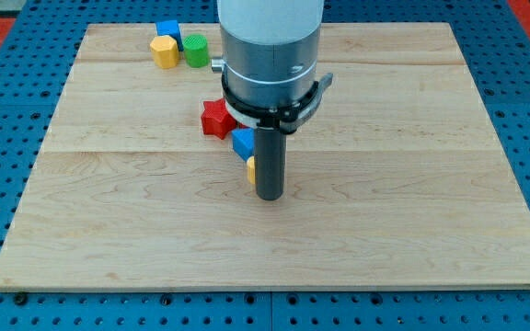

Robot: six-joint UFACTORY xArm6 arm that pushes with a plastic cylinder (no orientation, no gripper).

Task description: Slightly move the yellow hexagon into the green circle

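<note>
The yellow hexagon (164,51) sits near the view's top left on the wooden board (412,211). The green circle (196,51) stands just to its right, touching or nearly touching it. A blue block (168,31) lies right behind them. My tip (270,196) rests near the board's middle, far below and to the right of the hexagon. It stands right beside a small yellow block (250,169), which the rod partly hides.
A red star (216,119) lies left of the rod. A blue block (243,142) sits between the star and the rod, just above the small yellow block. The arm's grey body hides part of the board's top middle.
</note>
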